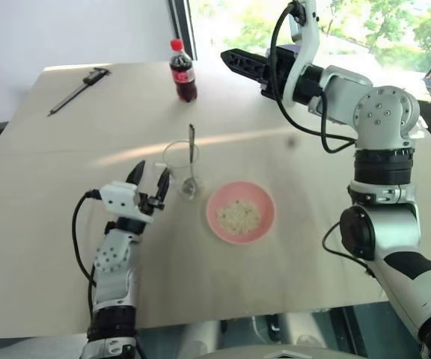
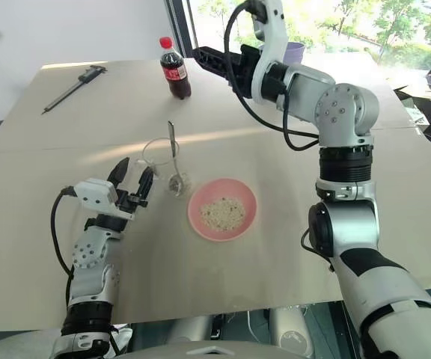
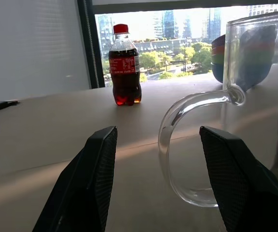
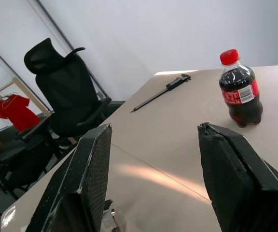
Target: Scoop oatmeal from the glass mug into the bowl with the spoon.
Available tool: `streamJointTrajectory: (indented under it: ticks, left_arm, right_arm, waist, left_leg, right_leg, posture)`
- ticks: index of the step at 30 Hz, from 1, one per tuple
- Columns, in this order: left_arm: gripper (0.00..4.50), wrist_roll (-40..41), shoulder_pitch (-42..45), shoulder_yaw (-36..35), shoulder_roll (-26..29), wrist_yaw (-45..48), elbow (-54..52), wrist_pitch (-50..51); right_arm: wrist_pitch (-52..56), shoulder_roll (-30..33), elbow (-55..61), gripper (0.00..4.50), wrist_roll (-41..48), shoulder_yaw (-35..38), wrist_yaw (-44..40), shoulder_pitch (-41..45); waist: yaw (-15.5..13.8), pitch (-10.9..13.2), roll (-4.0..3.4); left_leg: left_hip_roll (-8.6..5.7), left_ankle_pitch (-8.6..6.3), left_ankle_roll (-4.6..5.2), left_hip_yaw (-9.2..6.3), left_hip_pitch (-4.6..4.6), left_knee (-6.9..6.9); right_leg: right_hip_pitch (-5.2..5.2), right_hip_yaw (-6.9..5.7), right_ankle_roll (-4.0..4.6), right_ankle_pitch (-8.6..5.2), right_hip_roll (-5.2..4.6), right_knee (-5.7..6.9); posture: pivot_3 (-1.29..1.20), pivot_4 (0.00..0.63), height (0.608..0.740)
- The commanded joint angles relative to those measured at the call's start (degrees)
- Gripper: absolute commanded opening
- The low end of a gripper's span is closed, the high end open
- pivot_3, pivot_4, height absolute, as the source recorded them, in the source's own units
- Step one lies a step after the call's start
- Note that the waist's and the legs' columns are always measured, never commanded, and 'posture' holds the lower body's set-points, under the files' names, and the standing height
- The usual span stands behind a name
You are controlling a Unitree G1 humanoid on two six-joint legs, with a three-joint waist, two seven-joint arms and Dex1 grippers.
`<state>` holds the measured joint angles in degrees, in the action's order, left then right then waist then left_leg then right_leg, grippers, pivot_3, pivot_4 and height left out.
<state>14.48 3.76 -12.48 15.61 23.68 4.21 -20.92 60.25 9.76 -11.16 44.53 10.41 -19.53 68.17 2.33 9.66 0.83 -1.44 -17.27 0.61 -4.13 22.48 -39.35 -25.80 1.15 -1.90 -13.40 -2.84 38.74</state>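
Spoon (image 2: pixel 173 158) in glass mug (image 2: pixel 161 165) — upright

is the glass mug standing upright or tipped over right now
Upright. The glass mug stands on its base on the table, rim up, with the spoon leaning inside it, beside the bowl.

A pale beige table (image 1: pixel 66 247) carries everything. The glass mug (image 1: pixel 179 166) stands near its middle, the spoon (image 1: pixel 191 161) propped inside it. Just beside the mug, toward the near right, sits the pink bowl (image 1: pixel 240 212) of oatmeal (image 1: pixel 239 216). Beyond the mug stands a cola bottle (image 1: pixel 182 71); a black caliper (image 1: pixel 79 90) lies far left of it.
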Motion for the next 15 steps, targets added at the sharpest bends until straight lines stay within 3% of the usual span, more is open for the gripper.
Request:
streamJointTrajectory:
  ticks: [1,3,7,12,15]
  left_arm:
    - [2.8,2.5,-2.9,0.1,0.9,1.4,-6.2,2.1]
    - [2.8,3.3,-4.8,-0.1,1.2,1.7,-8.8,3.3]
    - [2.8,6.0,-12.7,-0.5,2.1,2.4,-18.7,7.4]
    - [2.8,6.9,-20.1,-1.4,2.5,2.0,-27.4,10.0]
    - [3.69,6.5,-25.1,-2.1,2.2,1.6,-31.9,10.4]
  right_arm:
    - [0.5,0.5,3.9,2.86,1.2,0.4,-0.9,-0.7]
    - [-0.2,1.4,5.7,2.86,0.6,-0.7,-2.6,-2.3]
    - [-9.5,7.6,13.9,2.86,-2.5,-5.5,-15.8,-13.8]
    - [-18.2,12.1,13.4,2.86,-5.7,-3.5,-20.4,-22.9]
    - [-23.6,15.3,10.2,2.86,-8.1,-2.7,-24.2,-28.5]
  waist:
    - [0.0,0.0,0.0]
    - [0.0,0.0,0.0]
    - [-0.2,0.0,0.02]
    - [-0.3,0.0,-0.03]
    - [-0.4,0.0,0.0]
  left_leg:
    - [0.0,0.0,0.0,0.0,0.0,0.0]
    - [0.0,0.0,0.0,-0.02,0.0,0.0]
    - [0.02,-0.02,0.02,-0.12,0.03,0.02]
    - [-0.02,-0.05,0.09,-0.1,0.05,0.01]
    - [0.03,-0.14,0.23,-0.12,-0.07,0.03]
  right_leg:
    - [0.0,0.05,0.0,0.0,0.0,0.0]
    - [0.0,0.1,0.0,0.0,-0.01,-0.01]
    - [0.11,0.04,0.0,0.0,-0.01,-0.23]
    - [0.13,0.04,-0.06,0.03,-0.04,-0.29]
    - [0.23,0.04,-0.05,0.04,0.03,-0.26]
  posture:
    - [0.0,0.15,0.74]
    - [0.0,0.15,0.74]
    - [0.0,0.15,0.74]
    - [0.0,0.15,0.74]
    - [0.0,0.15,0.74]
